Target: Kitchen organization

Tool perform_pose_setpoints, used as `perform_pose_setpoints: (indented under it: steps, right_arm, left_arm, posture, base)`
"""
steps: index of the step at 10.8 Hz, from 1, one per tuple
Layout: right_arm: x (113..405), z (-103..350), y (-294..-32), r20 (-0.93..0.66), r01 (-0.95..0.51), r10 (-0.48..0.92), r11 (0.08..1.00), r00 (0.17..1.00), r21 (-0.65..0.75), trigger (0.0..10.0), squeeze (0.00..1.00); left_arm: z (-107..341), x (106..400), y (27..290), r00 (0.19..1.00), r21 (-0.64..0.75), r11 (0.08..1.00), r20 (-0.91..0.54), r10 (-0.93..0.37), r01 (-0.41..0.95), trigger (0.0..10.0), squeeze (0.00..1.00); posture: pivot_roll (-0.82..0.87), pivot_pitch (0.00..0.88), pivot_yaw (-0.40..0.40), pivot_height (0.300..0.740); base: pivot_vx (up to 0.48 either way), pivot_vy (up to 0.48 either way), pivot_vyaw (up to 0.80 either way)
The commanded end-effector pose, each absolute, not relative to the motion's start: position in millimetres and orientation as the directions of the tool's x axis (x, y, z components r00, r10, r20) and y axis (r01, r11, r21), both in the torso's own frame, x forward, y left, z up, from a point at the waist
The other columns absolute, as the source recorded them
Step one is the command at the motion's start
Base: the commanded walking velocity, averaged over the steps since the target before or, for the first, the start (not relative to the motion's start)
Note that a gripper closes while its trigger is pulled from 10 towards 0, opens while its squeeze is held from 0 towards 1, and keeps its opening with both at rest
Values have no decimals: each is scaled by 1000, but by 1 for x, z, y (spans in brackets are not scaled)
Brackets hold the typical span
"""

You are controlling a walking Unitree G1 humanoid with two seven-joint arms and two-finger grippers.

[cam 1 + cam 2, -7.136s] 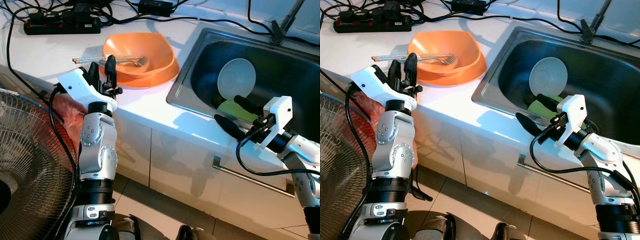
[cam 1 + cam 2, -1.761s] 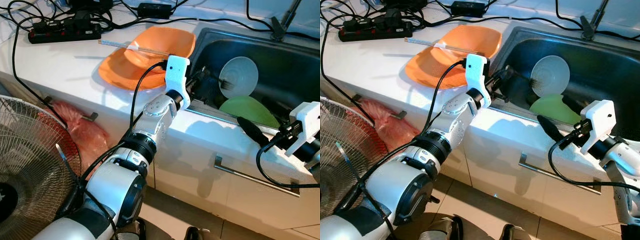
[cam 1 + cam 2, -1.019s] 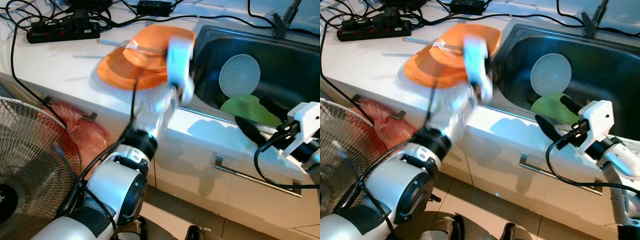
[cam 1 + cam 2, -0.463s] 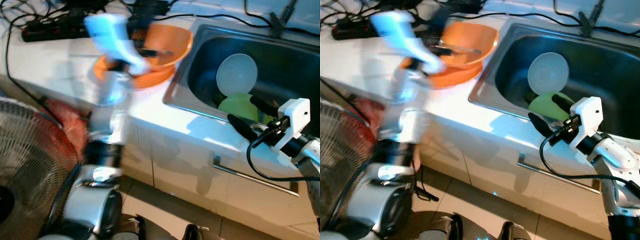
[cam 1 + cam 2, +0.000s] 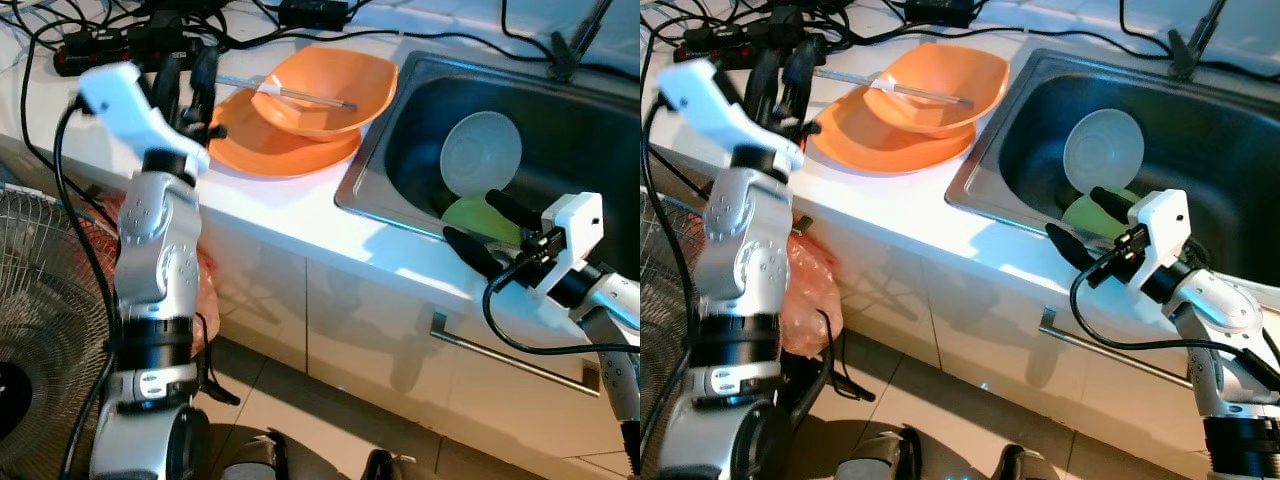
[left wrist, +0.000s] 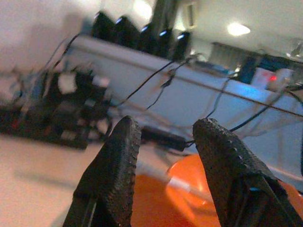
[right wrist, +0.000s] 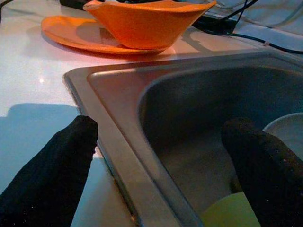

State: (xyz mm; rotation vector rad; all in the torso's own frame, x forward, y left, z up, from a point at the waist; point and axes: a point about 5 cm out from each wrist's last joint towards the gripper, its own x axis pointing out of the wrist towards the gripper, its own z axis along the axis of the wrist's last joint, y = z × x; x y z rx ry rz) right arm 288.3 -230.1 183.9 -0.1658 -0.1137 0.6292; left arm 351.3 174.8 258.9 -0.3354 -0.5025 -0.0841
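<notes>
Our left gripper point(image 5: 184, 85), fingers parted and empty, hangs at the counter's left beside the orange dishes point(image 5: 300, 110), which lie toward the sink point(image 5: 420, 90); our right gripper point(image 5: 487, 232) gapes over the sink rim.

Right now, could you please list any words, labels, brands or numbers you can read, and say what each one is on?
None can be read.
Power strip: any markings are too small to read.
Orange bowl, orange plate, sink: no print visible.
</notes>
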Motion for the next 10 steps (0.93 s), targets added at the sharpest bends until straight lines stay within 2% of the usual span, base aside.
perform_pose_setpoints:
  steps: [1, 5, 10]
  right_arm:
    - [289, 184, -231, 58, -584, 603, 789, 796, -193, 10000, 0]
    - [288, 184, -230, 61, -585, 605, 788, 794, -192, 10000, 0]
    - [287, 183, -225, 65, -595, 614, 781, 787, -189, 10000, 0]
  left_arm:
    - [242, 355, 184, 906, -393, 911, 419, 56, 125, 10000, 0]
    - [228, 371, 191, 934, -528, 841, 347, 88, 118, 10000, 0]
    - [235, 399, 178, 943, -550, 809, 333, -18, 210, 10000, 0]
  posture:
    - [23, 158, -19, 740]
    - [24, 158, -22, 740]
    - [1, 159, -18, 740]
  base:
    - [0, 0, 0]
    - [0, 0, 0]
    - [0, 0, 0]
